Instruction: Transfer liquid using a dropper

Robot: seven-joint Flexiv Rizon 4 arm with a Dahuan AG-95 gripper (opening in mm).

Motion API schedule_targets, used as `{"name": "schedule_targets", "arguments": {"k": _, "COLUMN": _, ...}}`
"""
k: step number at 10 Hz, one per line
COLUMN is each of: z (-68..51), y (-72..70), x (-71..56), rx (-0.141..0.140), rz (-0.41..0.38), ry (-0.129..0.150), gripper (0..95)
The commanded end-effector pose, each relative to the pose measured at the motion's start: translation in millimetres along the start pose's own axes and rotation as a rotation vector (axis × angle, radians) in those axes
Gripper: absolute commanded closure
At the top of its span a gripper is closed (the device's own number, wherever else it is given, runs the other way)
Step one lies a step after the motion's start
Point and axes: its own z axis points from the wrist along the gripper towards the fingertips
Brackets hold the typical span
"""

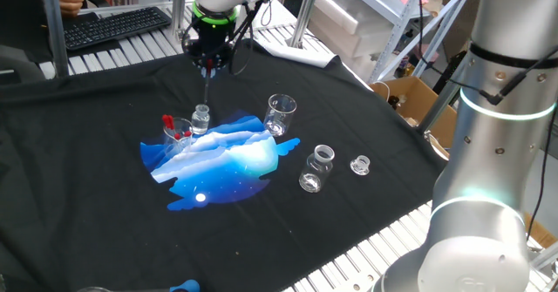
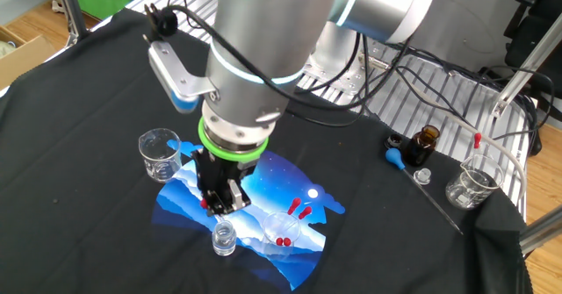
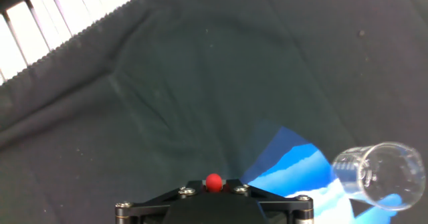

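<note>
End effector nearly closed on dropper, pointing steeply down, hanging above small vial. From one fixed view: dropper tube hanging straight below the jaws, tip just over the vial mouth, not clearly touching. Glass cup with red bits just left of the vial, both on blue-white mat. Spouted beaker at mat's far edge; two more clear glass pieces off the mat on black cloth covering the counter.

From the other fixed view: end effector seen from opposite side, arm bulk hiding most of the dropper; vial directly beneath. Brown bottle and blue-bulbed dropper at far right, unseen elsewhere.

From hand view: only red bulb between the jaws, tube hidden; beaker at right edge.
</note>
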Motion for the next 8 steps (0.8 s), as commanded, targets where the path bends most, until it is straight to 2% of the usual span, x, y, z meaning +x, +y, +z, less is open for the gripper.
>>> {"name": "schedule_targets", "arguments": {"k": 1, "z": -8.1, "y": -0.9, "x": -1.8, "rx": 0.000, "rz": -0.001, "ry": -0.001, "gripper": 95.0}}
{"name": "schedule_targets", "arguments": {"k": 3, "z": -19.0, "y": -4.2, "x": -3.0, "rx": 0.001, "rz": 0.000, "ry": -0.005, "gripper": 95.0}}
{"name": "schedule_targets", "arguments": {"k": 5, "z": -25.0, "y": -6.7, "x": -3.6, "rx": 0.010, "rz": -0.014, "ry": -0.013, "gripper": 95.0}}
{"name": "schedule_targets", "arguments": {"k": 8, "z": -34.5, "y": -22.2, "x": -7.7, "rx": 0.013, "rz": -0.062, "ry": -0.029, "gripper": 95.0}}
